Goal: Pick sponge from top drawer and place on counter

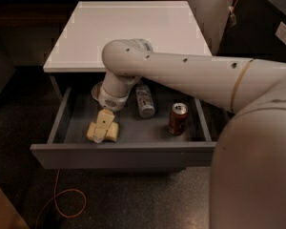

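While its pale arm (190, 75) sweeps in from the right edge of the scene, the robot reaches down into the open top drawer (128, 155) of a grey cabinet. The arm crosses the front edge of the white table (133, 27), a glossy square slab that caps the cabinet, and bends down at the wrist. The drawer stands pulled out towards the camera over a dark speckled floor (148, 199), where an orange cable (62, 202) loops below the drawer's left front corner.

Inside the drawer, a clear bottle (145, 100) lies on its side near the middle, towards the back edge. A red can (178, 118) stands upright close to the right wall, well apart from the sponge. A tan bowl (96, 90) sits in the back left corner, largely hidden behind the wrist.

The sponge (112, 132), pale yellow, lies flat on the drawer floor near the front left corner, just behind the front wall. The tool (100, 135) points down directly over the sponge's middle, so that the sponge shows on either side of it. Whether the tool is released or clenched on the sponge cannot be told from this angle.
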Controlling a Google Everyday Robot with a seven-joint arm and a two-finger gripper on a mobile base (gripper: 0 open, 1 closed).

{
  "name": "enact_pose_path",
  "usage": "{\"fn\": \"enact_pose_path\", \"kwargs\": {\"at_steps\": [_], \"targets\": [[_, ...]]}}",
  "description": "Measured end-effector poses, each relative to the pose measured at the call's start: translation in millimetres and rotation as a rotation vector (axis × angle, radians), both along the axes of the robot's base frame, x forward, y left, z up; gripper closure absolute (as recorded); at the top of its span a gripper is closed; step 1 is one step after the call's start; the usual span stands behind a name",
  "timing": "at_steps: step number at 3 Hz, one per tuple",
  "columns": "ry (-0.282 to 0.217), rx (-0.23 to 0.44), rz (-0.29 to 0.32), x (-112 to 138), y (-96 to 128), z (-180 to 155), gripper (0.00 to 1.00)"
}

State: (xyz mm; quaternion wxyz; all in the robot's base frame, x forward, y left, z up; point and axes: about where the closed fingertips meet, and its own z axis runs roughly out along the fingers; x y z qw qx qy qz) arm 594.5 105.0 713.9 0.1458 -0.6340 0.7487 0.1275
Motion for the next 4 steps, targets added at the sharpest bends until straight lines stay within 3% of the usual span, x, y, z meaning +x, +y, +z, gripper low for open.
{"fn": "enact_pose_path", "kwargs": {"at_steps": [2,3,4], "targets": [[-0.007,-0.08,0.037,15,24,-33,0.0],[-0.006,-0.085,0.036,18,24,-34,0.0],[0.017,-0.052,0.045,49,11,-24,0.0]]}}
